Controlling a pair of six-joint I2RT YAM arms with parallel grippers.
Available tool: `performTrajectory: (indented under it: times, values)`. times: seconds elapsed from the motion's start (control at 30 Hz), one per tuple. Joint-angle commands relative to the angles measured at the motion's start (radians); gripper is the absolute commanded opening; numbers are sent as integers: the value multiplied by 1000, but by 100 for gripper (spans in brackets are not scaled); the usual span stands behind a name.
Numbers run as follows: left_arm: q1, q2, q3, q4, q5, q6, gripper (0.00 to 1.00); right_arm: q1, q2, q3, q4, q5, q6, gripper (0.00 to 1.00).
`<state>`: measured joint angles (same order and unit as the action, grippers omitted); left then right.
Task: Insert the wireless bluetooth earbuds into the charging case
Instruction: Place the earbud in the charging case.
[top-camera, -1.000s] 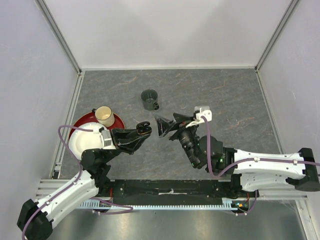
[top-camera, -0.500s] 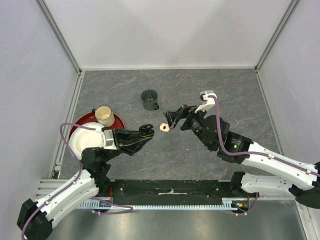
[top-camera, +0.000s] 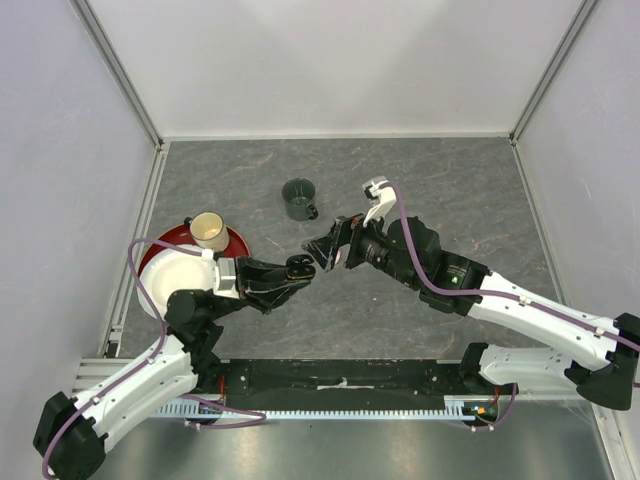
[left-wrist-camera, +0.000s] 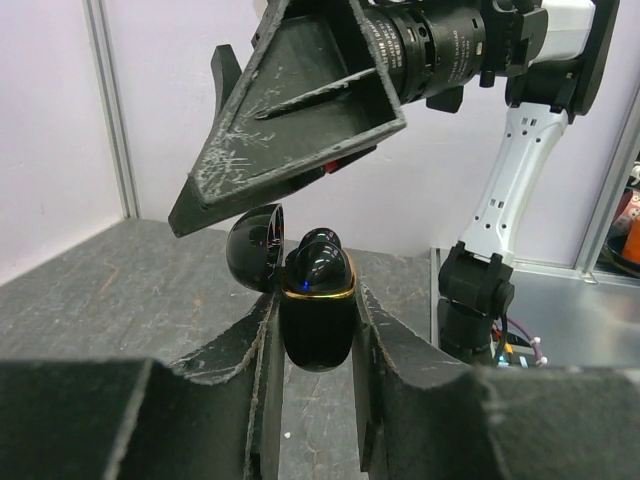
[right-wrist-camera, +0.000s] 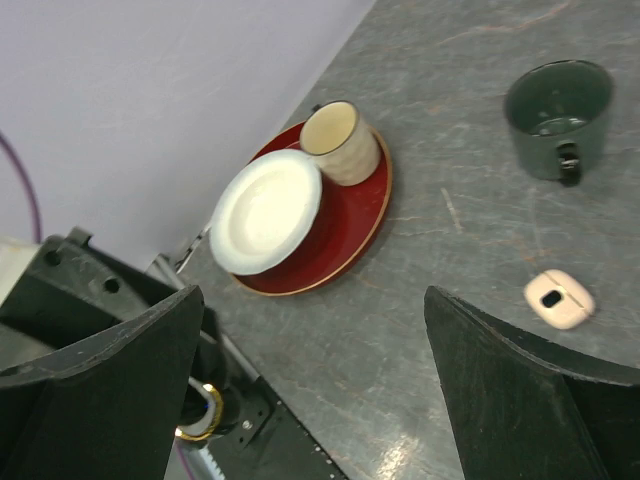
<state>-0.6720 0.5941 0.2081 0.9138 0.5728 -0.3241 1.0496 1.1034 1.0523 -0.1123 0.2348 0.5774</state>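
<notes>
The left jaws clamp the black charging case upright, lid open, a glossy black earbud sitting in its mouth. The right jaws gape wide and empty just above the case, seemingly placed to press straight down.
</notes>
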Motion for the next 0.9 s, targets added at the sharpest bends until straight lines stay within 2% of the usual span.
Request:
performTrajectory:
  times: [0.0, 0.2, 0.37, 0.63, 0.87]
  values:
    - [2, 24, 51, 30, 13, -20, 2, -2, -5, 3, 101, -144, 18, 98]
    - [0, 35, 50, 33, 9, -26, 2, -2, -56, -83, 218, -150, 45, 98]
    - [2, 29, 47, 34, -16, -23, 2, 0, -31, -52, 135, -207, 3, 98]
    - [0, 30, 37, 48, -42, -24, 2, -2, -27, -67, 135, -284, -11, 98]
    - [0, 19, 37, 54, -39, -27, 2, 0, -8, -77, 128, -262, -1, 98]
